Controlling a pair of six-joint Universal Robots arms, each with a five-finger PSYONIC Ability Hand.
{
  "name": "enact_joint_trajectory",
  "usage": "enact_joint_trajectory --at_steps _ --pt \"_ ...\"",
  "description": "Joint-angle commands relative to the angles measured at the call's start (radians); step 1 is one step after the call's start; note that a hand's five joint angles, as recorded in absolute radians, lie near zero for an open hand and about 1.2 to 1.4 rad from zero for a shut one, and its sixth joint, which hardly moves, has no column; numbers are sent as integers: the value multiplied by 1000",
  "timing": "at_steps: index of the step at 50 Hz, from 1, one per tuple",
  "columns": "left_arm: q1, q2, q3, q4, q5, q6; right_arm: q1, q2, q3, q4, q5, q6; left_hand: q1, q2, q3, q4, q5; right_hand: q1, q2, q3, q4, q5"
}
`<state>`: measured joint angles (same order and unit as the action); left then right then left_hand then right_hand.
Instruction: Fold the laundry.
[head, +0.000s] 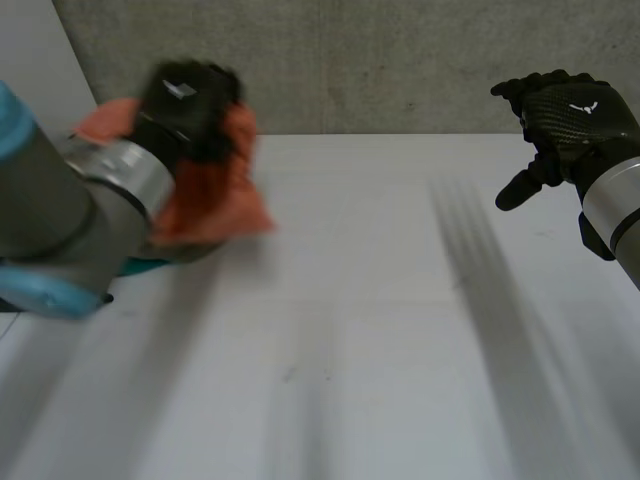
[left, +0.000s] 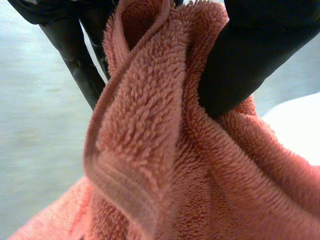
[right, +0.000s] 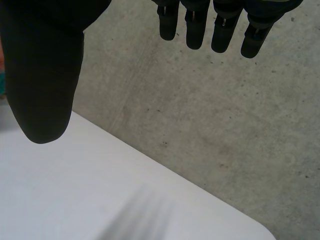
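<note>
Up in the head view, the left hand (head: 190, 100) is raised over the far left part of the white desk (head: 350, 300) with an orange towel (head: 215, 190) bunched in it. The cloth hangs down below the hand, and whether its lower end touches the desk I cannot tell. The right hand (head: 565, 120) is held up over the far right side, well apart from the towel, in front of the grey concrete wall (head: 400, 60).

From the left wrist view, the terry towel (left: 150, 150) is gathered into thick folds, one hemmed edge hanging in front. The thumb (left: 250, 65) digs into the cloth from one side and the fingers (left: 80, 65) lie against the other, so the left hand pinches the towel.

Seen in the right wrist view, the right hand has its fingers (right: 195, 25) straight and spread away from the thumb (right: 42, 75), with nothing between them. Beneath it the desk's edge meets the wall.
</note>
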<state>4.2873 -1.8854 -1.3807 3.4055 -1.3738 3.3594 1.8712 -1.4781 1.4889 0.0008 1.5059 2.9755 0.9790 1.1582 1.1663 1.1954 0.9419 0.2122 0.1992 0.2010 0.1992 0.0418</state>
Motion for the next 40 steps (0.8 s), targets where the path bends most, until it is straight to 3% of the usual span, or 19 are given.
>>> enact_joint_trajectory --at_steps 1,2,3,5,13,17,24,28,32,36,40 --pt "-224 -100 -81 -78 87 9 0 4 -2 2 1 -41 417 238 230 201 280 -38 -25 -26 -25 -42" --pt "-247 -109 -71 -100 88 12 0 7 -2 4 1 -47 417 238 230 201 280 -38 -25 -26 -25 -42" --pt "-251 -107 -63 -116 85 12 2 13 -2 4 1 -55 -126 -305 -313 -342 -263 -38 -25 -26 -25 -42" --pt "-233 -84 -58 -126 82 11 6 21 -2 5 -3 -73 -804 -984 -992 -1021 -942 -38 -25 -26 -25 -42" --pt "-38 48 -75 -130 62 5 9 47 -16 59 -32 -164 -777 -956 -965 -994 -915 -38 -25 -26 -25 -42" --pt "54 74 -99 -127 38 9 13 55 -33 178 -52 -208 -780 -959 -967 -997 -918 -38 -25 -26 -25 -42" --pt "124 71 -167 -213 35 14 72 88 -35 255 -81 -231 -736 -915 -924 -953 -874 -38 -25 -26 -25 -42" --pt "109 89 -279 -268 32 9 97 150 -59 196 -107 -277 -669 -848 -856 -885 -806 -38 -25 -26 -25 -42" --pt "42 163 -372 -278 29 -29 100 226 -113 140 -177 -410 -639 -818 -827 -856 -777 -38 -25 -26 -25 -42" --pt "-50 206 -429 -278 1 -144 108 333 -208 142 -281 -582 -578 -757 -765 -794 -715 -38 -25 -26 -25 -42" --pt "-128 193 -442 -281 -83 -277 108 442 -281 142 -323 -630 -557 -736 -744 -773 -695 -38 -25 -26 -25 -42"
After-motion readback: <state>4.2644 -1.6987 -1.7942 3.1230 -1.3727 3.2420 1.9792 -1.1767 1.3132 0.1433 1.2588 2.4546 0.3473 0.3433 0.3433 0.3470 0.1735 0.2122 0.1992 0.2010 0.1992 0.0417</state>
